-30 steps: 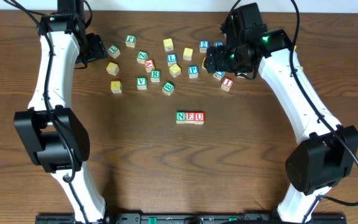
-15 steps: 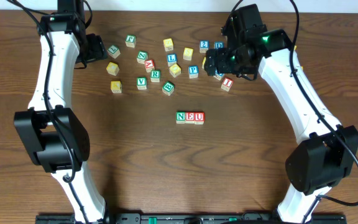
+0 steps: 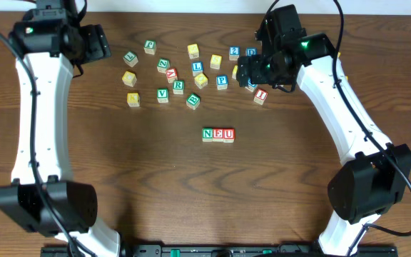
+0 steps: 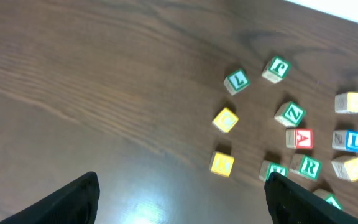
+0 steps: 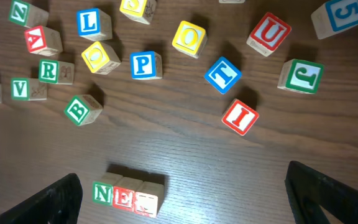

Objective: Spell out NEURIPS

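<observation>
left claw (image 4: 179, 193) pulled back, wide n empty, right claw (image 5: 185, 193) just spread fully over pile, so prob R cube (image 5: 48, 71) next after NEU (image 3: 218, 134).

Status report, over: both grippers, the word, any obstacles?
Left gripper open, empty. Right gripper open, empty. Light-wood cube row N-E-U set; green R cube loose. Nothing blocks the spot after U.

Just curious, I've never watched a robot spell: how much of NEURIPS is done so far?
Done: N, E, U sit in a row. In hand: nothing; the left gripper and right gripper are both open and empty. Left: R, I and P lie loose among other cubes; the S lies there too.
</observation>
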`<control>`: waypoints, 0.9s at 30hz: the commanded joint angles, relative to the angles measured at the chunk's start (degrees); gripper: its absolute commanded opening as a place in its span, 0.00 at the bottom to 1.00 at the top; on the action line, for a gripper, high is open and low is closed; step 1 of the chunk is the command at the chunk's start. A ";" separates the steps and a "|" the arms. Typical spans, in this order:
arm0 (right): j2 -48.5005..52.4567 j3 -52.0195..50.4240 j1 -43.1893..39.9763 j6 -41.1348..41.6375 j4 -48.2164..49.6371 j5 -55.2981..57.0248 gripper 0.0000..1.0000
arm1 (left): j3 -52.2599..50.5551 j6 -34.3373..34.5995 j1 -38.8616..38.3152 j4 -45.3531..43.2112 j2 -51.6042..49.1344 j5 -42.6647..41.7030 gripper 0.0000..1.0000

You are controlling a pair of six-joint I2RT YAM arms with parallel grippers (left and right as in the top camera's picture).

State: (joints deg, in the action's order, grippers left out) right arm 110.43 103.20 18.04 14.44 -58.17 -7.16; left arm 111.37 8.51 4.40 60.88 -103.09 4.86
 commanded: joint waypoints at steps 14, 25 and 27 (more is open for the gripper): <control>0.46 1.27 -0.33 -0.37 -0.59 1.05 0.99 | -0.04 -3.19 0.02 4.02 0.83 -1.25 0.84; 0.46 1.27 -0.33 -0.37 -0.24 1.25 0.99 | -0.04 -3.15 0.02 3.98 0.81 -1.38 0.84; 0.46 1.27 -0.33 -0.37 -0.02 1.25 0.99 | -0.04 -3.15 0.02 3.98 0.81 -1.38 0.84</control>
State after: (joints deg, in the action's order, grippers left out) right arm 110.43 103.20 18.04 14.44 -58.48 -6.57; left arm 111.35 5.93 4.40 64.53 -102.32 4.19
